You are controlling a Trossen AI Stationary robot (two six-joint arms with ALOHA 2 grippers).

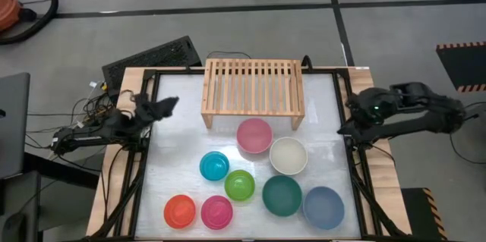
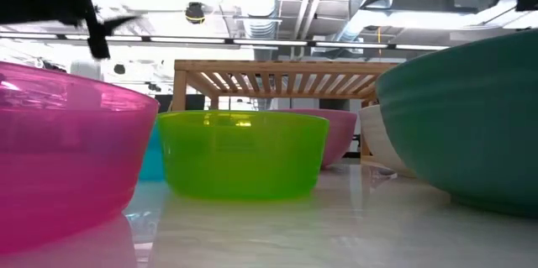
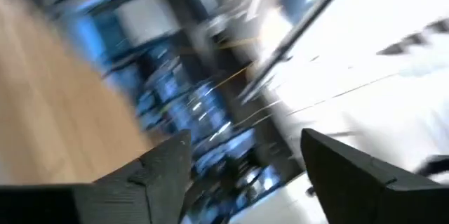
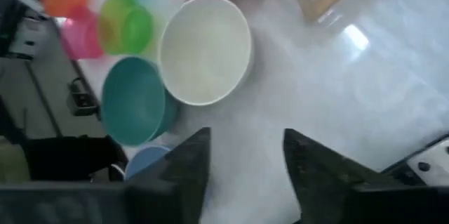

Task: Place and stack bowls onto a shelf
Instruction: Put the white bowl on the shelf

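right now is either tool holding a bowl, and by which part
Nothing is held. The left tool and the right tool are both open and empty at the table's sides; all eight bowls sit on the table, the shelf bare.

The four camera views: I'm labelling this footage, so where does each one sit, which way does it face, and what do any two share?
High view: overhead, straight down on the low light-wood slatted shelf; both arms show.
Low view: table-top height, level past the small lime green plastic bowl; a dark arm part shows at upper left.
Left wrist view: blurred surroundings past the open left tool.
Right wrist view: down past the open right tool onto the large white plastic bowl.
Shared: high, low and right wrist views all show the lime green bowl.
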